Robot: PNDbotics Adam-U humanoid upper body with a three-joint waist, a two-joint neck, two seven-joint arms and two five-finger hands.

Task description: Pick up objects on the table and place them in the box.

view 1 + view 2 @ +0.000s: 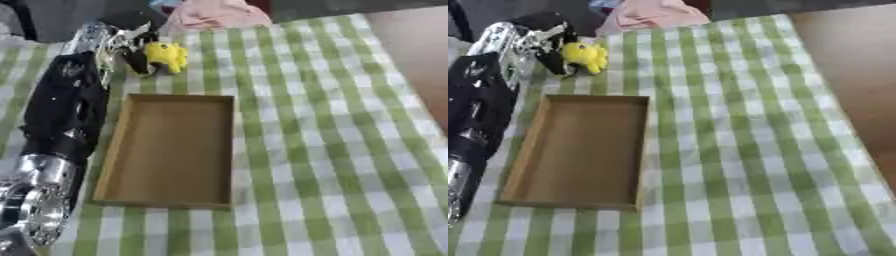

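Just past the box (166,150), my left hand (133,52) has its fingers curled round the yellow toy (166,56), holding it right by the far rim over the checked cloth (332,150).

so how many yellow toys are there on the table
1. The yellow toy sits beyond the far end of the cardboard box, with the left robot hand curled round it. The box is empty; the left arm may hide others.

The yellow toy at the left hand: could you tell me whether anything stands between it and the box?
Nothing visible does. The yellow toy sits at the left hand, just beyond the box's far wall; the box is empty.
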